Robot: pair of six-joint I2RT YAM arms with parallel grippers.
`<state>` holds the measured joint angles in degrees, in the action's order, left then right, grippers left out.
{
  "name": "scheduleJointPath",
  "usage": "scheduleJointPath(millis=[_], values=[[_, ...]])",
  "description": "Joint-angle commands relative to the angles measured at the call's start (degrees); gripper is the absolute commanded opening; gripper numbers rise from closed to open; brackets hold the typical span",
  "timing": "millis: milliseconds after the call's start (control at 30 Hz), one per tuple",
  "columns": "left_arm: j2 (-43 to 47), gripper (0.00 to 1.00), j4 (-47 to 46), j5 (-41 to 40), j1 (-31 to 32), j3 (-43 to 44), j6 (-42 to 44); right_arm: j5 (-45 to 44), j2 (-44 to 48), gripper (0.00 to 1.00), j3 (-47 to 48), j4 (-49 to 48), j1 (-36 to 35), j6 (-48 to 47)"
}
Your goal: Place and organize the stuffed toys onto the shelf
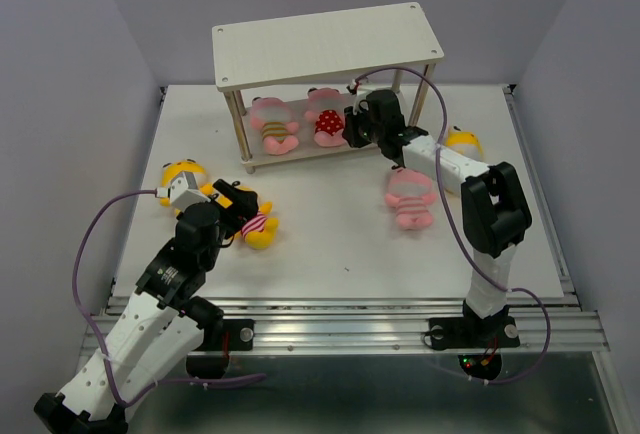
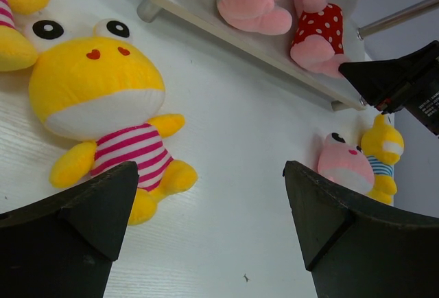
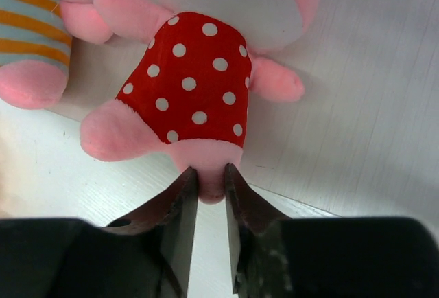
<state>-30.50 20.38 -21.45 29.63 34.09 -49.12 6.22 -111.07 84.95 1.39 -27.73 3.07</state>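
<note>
One pink doll [image 3: 188, 78] with a red, white-dotted body lies on the lower board of the shelf [image 1: 330, 42], feet toward the front edge, just beside a striped pink doll [image 3: 27, 44]. My right claw [image 3: 210, 178] pinches its lower tip between nearly closed fingers. My left claw [image 2: 209, 174] hangs spread wide.

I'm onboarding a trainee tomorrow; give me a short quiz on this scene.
1. True or false: the top board of the shelf holds a toy.
2. Which toy's foot sits between the jaws of the right gripper?
3. The open left gripper hovers nearest: A yellow pink-striped toy, B shelf, C right gripper?
Key: 1 false; 2 the red-dotted pink toy; 3 A.
</note>
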Motion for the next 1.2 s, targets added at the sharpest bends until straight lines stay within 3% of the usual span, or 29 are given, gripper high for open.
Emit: scheduleJointPath(millis=[0,67,300,500,633,867,967,1167], values=[[0.6,0.99,-1.7,-1.0,0.1,-1.0,0.7,-0.2,-0.2,0.3,3.0,0.8,0.4,-1.0],[0.6,0.99,-1.7,-1.0,0.0,-1.0,0.6,0.0,0.1,0.38,2.9,0.9,0.4,-0.7],[0.3,0.99,-2.5,-0.2,0.0,-1.2,1.0,-0.2,2.3,0.49,1.8,0.8,0.4,0.0],[0.1,0.99,-3.0,0.4,0.1,-1.1,1.5,-1.6,7.1,0.66,-0.6,0.6,0.4,0.5],[-0.3,0.99,-3.5,0.6,0.0,-1.0,1.6,-1.4,11.4,1.0,-4.5,1.2,0.4,1.3],[-1.4,0.99,-5.3,1.4,0.0,-0.7,2.3,-4.4,24.7,1.0,-16.9,4.8,0.4,9.5],[-2.4,0.99,-6.6,2.4,0.0,-0.3,3.4,-11.6,32.0,1.0,-21.7,11.5,0.4,13.4],[-3.9,0.99,-8.6,4.0,-0.1,-0.2,4.8,-23.8,41.4,1.0,-25.5,34.7,0.4,25.0]])
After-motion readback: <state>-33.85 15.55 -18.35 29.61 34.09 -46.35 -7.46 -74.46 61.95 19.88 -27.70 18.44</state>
